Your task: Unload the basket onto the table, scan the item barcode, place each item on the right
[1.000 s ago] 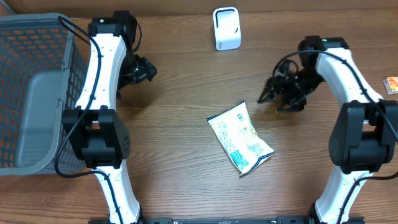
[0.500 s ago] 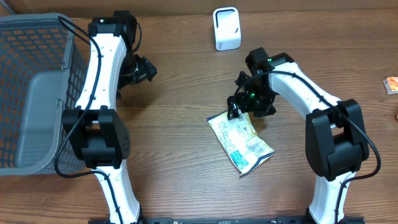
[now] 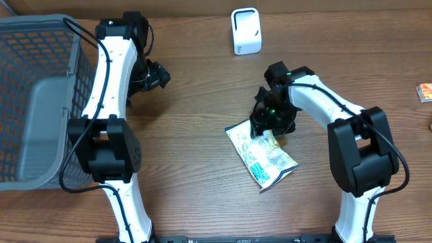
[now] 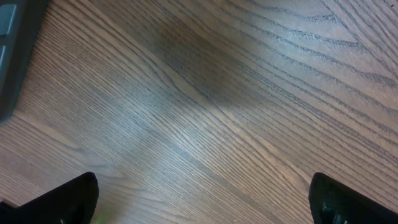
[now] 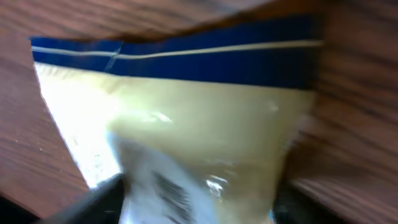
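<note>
At the far end of the snack packet [image 3: 263, 154], the right gripper [image 3: 267, 125] is down on the counter [image 3: 202, 189], its jaws set partway apart over the packet's top edge. From the right wrist, that gripper [image 5: 199, 202] has the packet [image 5: 186, 106] filling the frame: a blue band across the end, pale yellow below it, and a dark jaw at each lower corner with the wrapper between them. The picture is blurred, so I cannot tell whether those jaws are pinching the wrapper or only straddling it.

The packet lies flat and skewed, its near corner pointing at the counter's front edge, with bare wood all round it.

Well off from the packet on the left arm's side, the left gripper [image 3: 156, 74] hangs over the counter. The left wrist view shows this gripper [image 4: 205, 202] with its jaws spread wide, one tip in each lower corner, holding nothing, only wood grain between them.

Beyond the packet, toward the counter's back edge, stands the white barcode scanner [image 3: 246, 30], with open wood between the two. The grey mesh basket [image 3: 34, 101] sits far from the packet at the counter's edge past the left arm. A small orange item [image 3: 424, 92] lies at the opposite edge, well apart from the packet.
</note>
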You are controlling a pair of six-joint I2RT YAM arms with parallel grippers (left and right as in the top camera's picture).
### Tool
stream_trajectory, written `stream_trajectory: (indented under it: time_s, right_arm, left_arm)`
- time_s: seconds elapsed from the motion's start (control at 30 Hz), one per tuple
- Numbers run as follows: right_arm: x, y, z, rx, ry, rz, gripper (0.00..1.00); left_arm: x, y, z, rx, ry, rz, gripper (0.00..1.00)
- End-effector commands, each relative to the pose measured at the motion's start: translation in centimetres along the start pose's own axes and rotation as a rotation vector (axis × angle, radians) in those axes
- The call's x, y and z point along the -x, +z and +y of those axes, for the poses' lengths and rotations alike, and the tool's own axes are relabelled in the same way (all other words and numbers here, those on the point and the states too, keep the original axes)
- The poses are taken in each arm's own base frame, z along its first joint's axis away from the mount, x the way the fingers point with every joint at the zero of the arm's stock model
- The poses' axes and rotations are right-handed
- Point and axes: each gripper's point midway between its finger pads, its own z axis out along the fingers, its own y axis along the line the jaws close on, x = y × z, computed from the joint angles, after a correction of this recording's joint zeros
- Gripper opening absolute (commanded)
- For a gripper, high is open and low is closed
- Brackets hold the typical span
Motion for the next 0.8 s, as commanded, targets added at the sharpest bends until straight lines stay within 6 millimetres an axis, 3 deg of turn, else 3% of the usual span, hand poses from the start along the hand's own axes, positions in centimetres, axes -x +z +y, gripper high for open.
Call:
stream_trajectory:
  time_s: [0.0,0.07,0.17,0.27,0.53,0.6,0.77]
  right_arm:
    - [-0.7,0.9,0.9,-0.002,-0.022,0.027,0.34]
    - [-0.4,0.8,0.3,-0.034,0.024,0.015,0.04]
    - [0.5,0.0,-1.6,-0.123,0.121,-0.028,0.04]
    - [1.3,-2.3,-3.6,-0.219,0.205,-0.062,0.04]
    - [1.5,-15.0,-8.5,-0.583,0.468,-0.205,0.04]
    - [1.3,-17.2,-9.3,-0.666,0.538,-0.258,0.04]
    - [0.2,-19.3,-11.5,-0.836,0.677,-0.329,0.04]
  left_arm:
    - [0.0,-1.5,-0.3,-0.028,0.023,-0.032,1.0]
    - [0.2,-1.5,-0.4,-0.034,0.022,-0.039,1.0]
    - [0.3,-1.5,-0.6,-0.04,0.021,-0.046,1.0]
    - [0.3,-1.5,-0.6,-0.04,0.022,-0.046,1.0]
    - [0.3,-1.5,-0.6,-0.04,0.022,-0.046,0.99]
    - [0.3,-1.5,-0.6,-0.04,0.022,-0.046,1.0]
    - [0.3,-1.5,-0.6,-0.04,0.021,-0.046,1.0]
